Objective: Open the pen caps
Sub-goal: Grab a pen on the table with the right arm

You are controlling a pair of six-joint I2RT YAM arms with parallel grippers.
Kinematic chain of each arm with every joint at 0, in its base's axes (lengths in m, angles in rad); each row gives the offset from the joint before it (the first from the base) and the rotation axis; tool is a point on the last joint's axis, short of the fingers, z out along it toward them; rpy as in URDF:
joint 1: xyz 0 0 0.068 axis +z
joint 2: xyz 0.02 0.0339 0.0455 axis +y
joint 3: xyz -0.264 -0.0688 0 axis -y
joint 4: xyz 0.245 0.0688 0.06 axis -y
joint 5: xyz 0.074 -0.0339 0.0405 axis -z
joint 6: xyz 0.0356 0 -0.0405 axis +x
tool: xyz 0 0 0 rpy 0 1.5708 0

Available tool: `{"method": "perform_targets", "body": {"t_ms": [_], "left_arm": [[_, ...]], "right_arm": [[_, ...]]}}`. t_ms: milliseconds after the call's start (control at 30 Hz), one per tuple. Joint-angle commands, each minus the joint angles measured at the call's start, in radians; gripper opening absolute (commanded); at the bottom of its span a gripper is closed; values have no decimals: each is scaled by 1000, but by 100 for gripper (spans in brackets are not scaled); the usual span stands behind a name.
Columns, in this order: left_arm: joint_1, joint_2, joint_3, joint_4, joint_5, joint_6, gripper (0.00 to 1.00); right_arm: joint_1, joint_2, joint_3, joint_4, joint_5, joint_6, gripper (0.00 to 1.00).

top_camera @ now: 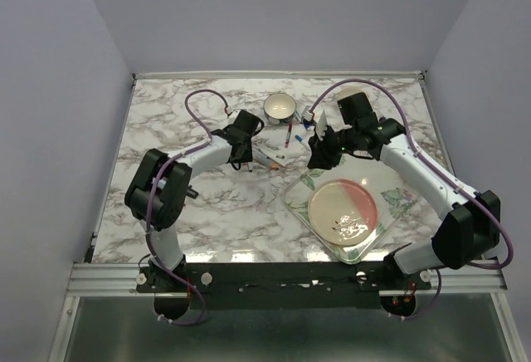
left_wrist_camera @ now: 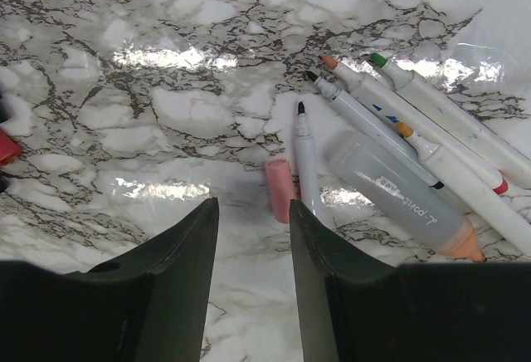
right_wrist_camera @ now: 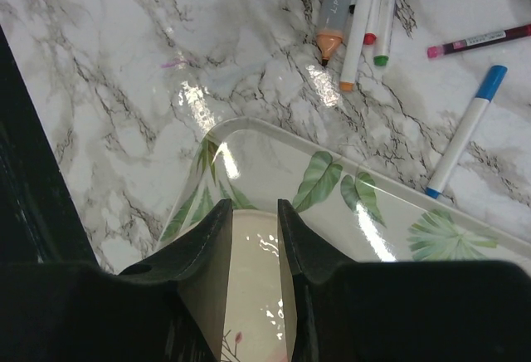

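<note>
In the left wrist view a loose pink pen cap (left_wrist_camera: 280, 189) lies on the marble beside a thin pen (left_wrist_camera: 305, 158) with a bare black tip. To its right lies a bunch of uncapped white markers (left_wrist_camera: 431, 121) and a thick grey marker (left_wrist_camera: 398, 196). My left gripper (left_wrist_camera: 253, 204) hovers just short of the pink cap, open, with nothing between its fingers. My right gripper (right_wrist_camera: 255, 204) is open and empty above the tray (right_wrist_camera: 390, 204). A white pen with a blue cap (right_wrist_camera: 492, 80) and a maroon pen (right_wrist_camera: 481, 40) lie beyond the tray.
A leaf-patterned tray (top_camera: 390, 204) with a pink and cream plate (top_camera: 343, 208) on it sits at the front right. A white cup (top_camera: 280, 109) stands at the back middle. A red object (left_wrist_camera: 7, 146) shows at the left edge of the left wrist view.
</note>
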State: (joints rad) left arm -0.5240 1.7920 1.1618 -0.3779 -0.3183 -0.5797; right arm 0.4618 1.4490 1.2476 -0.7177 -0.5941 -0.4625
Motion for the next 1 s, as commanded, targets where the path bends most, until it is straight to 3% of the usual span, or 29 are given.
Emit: {"method": "perform_targets", "body": {"t_ms": [0, 533, 600, 967], "left_arm": [[-2, 41, 42, -24, -21, 21, 48], [-2, 102, 52, -50, -30, 37, 40], [-2, 93, 47, -55, -56, 40, 34], [96, 15, -33, -87, -123, 73, 21]], "right_arm": [[0, -6, -10, 0, -29, -1, 35], [1, -9, -8, -6, -36, -2, 36], [1, -9, -8, -6, -39, -4, 36], [1, -18, -10, -9, -47, -5, 35]]}}
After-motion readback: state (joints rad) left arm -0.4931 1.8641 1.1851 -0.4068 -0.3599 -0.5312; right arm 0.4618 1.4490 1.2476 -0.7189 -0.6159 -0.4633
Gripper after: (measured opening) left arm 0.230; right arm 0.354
